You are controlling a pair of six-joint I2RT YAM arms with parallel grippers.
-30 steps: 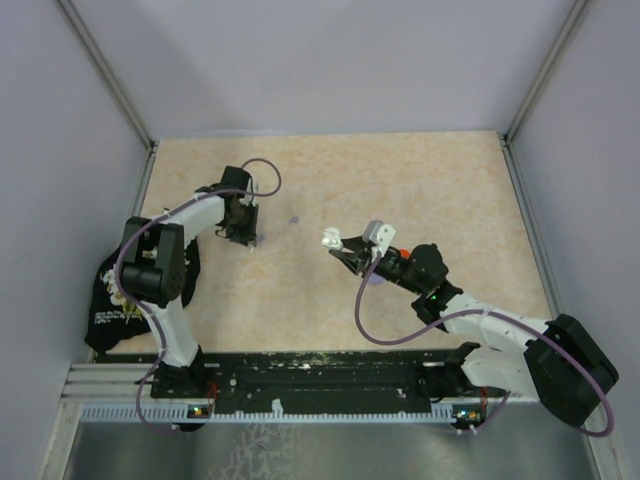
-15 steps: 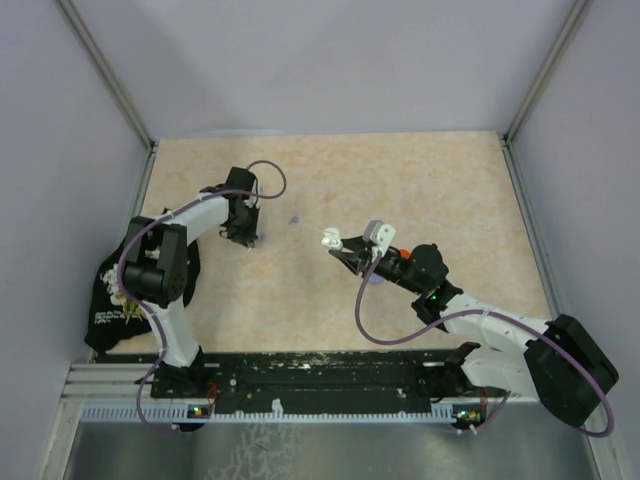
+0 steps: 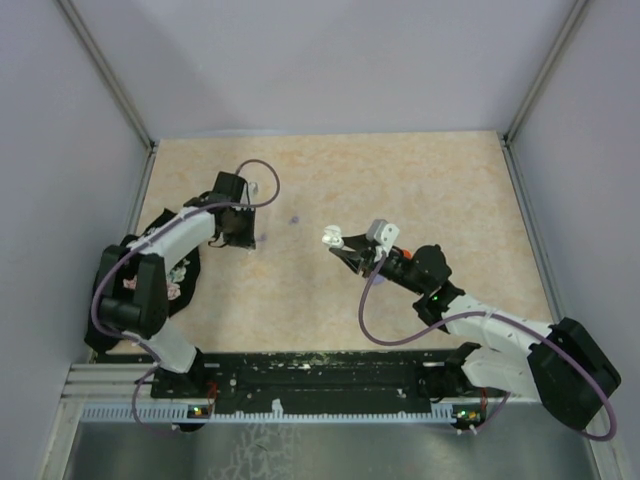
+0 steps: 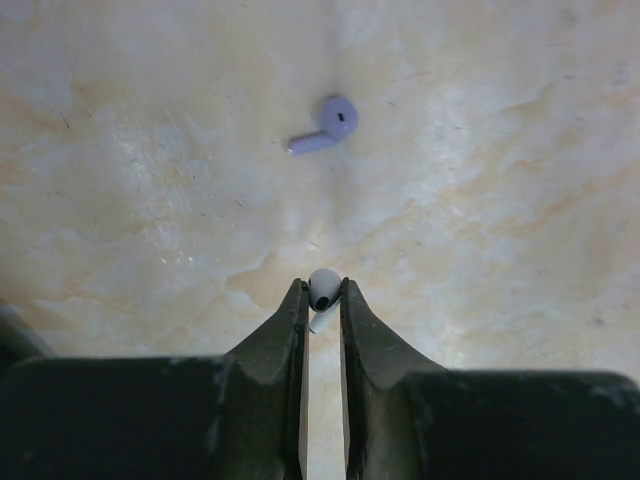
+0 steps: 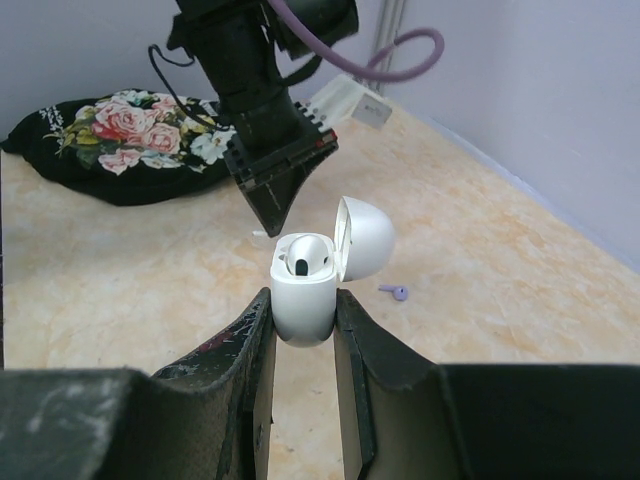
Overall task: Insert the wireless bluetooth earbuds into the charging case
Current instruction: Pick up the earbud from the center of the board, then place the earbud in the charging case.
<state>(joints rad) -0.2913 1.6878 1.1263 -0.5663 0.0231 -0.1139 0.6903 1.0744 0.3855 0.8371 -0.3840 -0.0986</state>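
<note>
Left gripper (image 4: 323, 295) clamped on white bud (image 4: 322, 288) between jaw tips; lilac bud (image 4: 327, 124) on table (image 4: 500, 200) ahead, apart. Right gripper (image 5: 303, 305) clamped on case (image 5: 305, 300), lid (image 5: 365, 238) open to right; second bud (image 5: 303, 255) seated inside.

- The charging case (image 5: 303, 295): its lower half is in plain view between the right jaws clamped on its sides. What sits in its open hollow is a second white earbud.
- The white earbud (image 4: 322, 288): only its rounded head and a sliver of stem show between the left jaws. From above, left of the case, it cannot be made out.
- The lilac earbud (image 3: 293, 219): from above, a mere speck on the surface (image 3: 420, 180) left of the case.
- The floral pouch (image 5: 120, 140), left of the case: from above the left arm (image 5: 225, 30) crosses most of it.
- That arm, behind the case, is cut off by the right wrist view's top edge.
</note>
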